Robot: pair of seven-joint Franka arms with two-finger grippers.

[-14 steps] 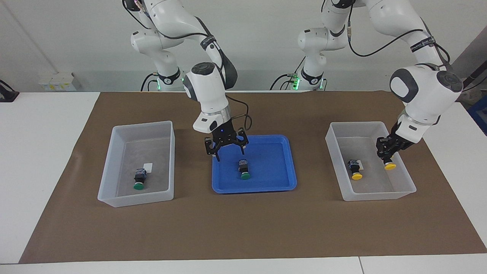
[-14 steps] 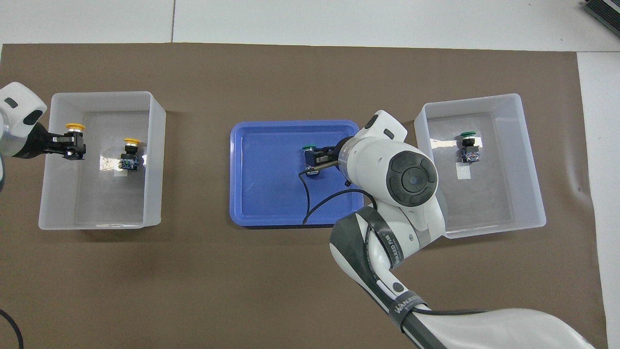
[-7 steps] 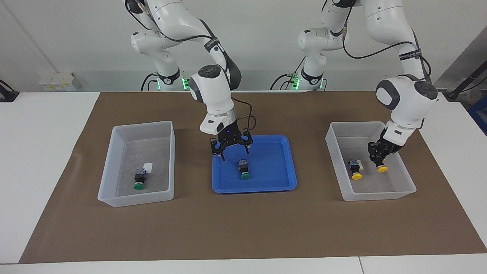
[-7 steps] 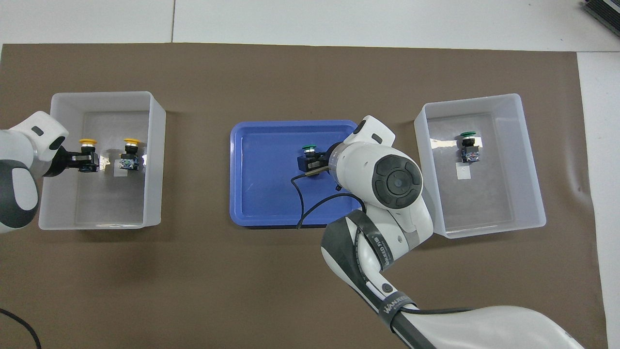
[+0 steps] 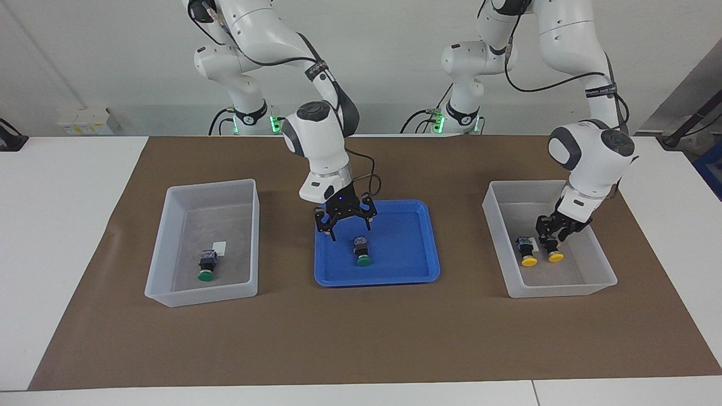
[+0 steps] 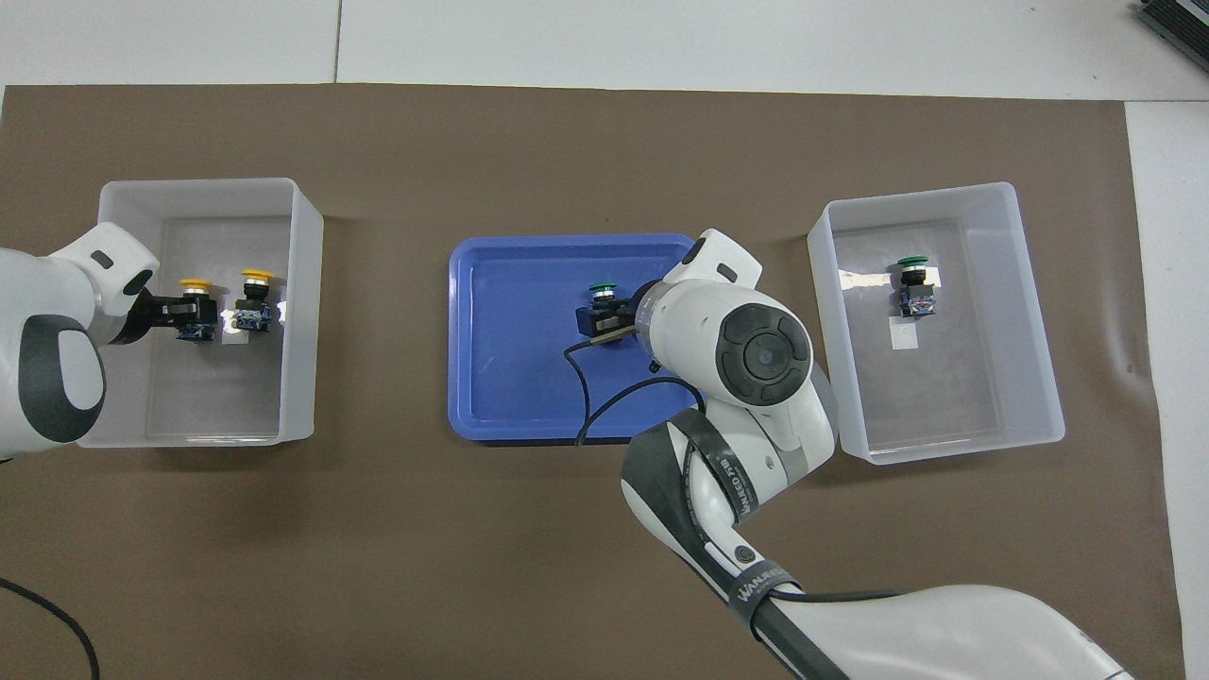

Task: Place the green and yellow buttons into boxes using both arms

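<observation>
My left gripper [image 5: 551, 241] is opening to let go of a yellow button [image 5: 555, 257] low inside the translucent box [image 5: 564, 290] at the left arm's end, right beside a second yellow button [image 5: 528, 252] lying there. In the overhead view the left gripper [image 6: 194, 319] is letting go of the yellow button [image 6: 195, 285] next to the other yellow button [image 6: 255, 300]. My right gripper [image 5: 348, 230] is open over the blue tray [image 5: 403, 237], just above a green button [image 5: 362, 251]. Another green button [image 5: 207, 265] lies in the box [image 5: 203, 296] at the right arm's end.
The boxes and the tray stand in a row on a brown mat [image 5: 361, 338]. The right arm's wrist and a black cable [image 6: 604, 397] hang over the tray. White table shows around the mat.
My left gripper has moved with the yellow button from the box's outer wall inward and down, beside the other yellow button. My right gripper has shifted slightly over the tray toward the green button.
</observation>
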